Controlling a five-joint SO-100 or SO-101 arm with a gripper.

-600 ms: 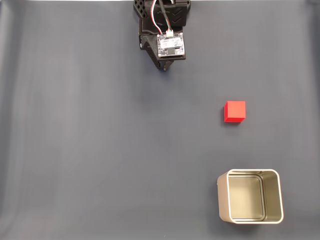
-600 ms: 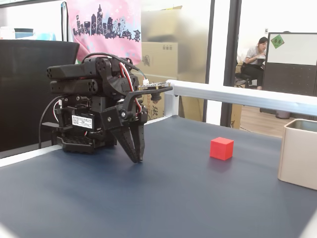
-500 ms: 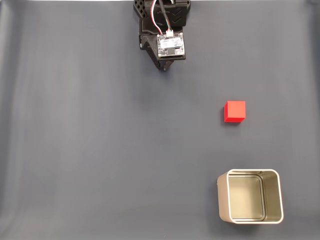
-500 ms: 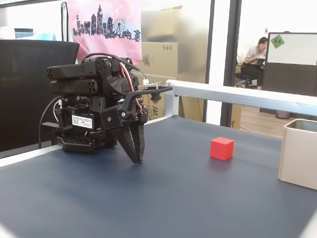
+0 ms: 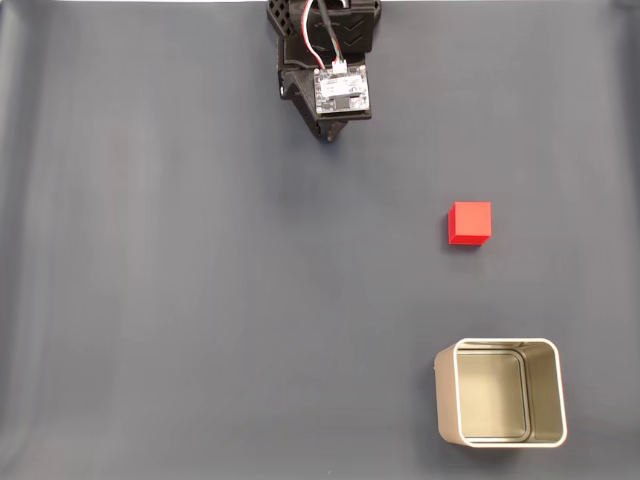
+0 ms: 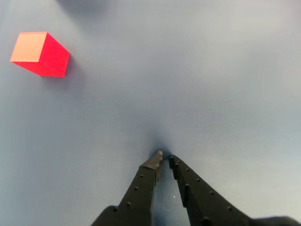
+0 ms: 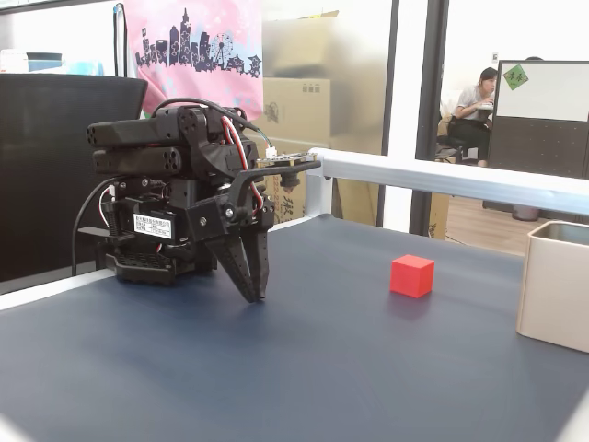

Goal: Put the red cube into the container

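The dark table mat point(image 5: 180, 300) is bare except for the task's two things. The arm point(image 7: 175, 212) sits folded at the table's far edge, so nothing has begun: reaching, gripping, carrying and dropping are all left. The container point(image 5: 500, 393) stands empty near the bottom right of the top-down fixed view. The red cube point(image 5: 469, 222) rests on the mat between arm and container, well apart from both. The gripper point(image 6: 163, 159) points down with its fingers nearly together, holding nothing. Nothing seems to block the way.
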